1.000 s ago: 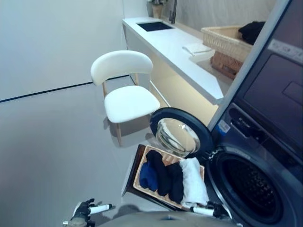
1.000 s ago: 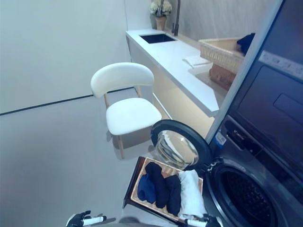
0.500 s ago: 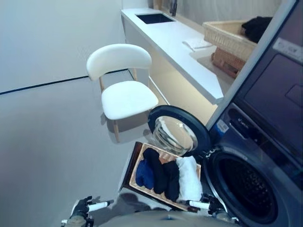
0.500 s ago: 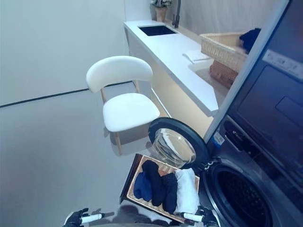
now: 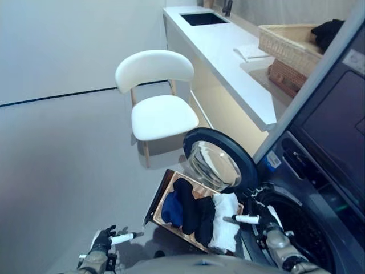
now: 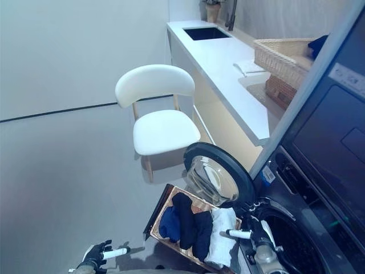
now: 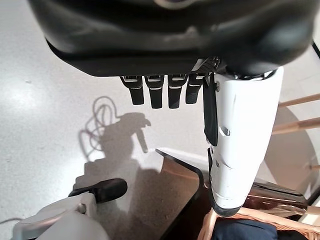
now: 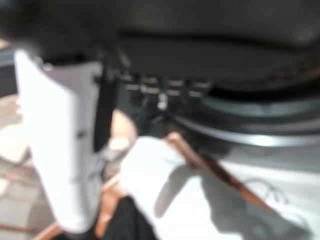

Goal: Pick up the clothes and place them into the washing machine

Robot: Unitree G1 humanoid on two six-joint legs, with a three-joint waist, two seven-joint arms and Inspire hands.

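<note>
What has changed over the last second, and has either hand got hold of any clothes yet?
The right hand has risen and reached forward to the white cloth in the basket, by the washing machine opening. It holds nothing yet. The left hand stays low and open over the floor. The clothes lie as before; the camera shifted slightly.
</note>
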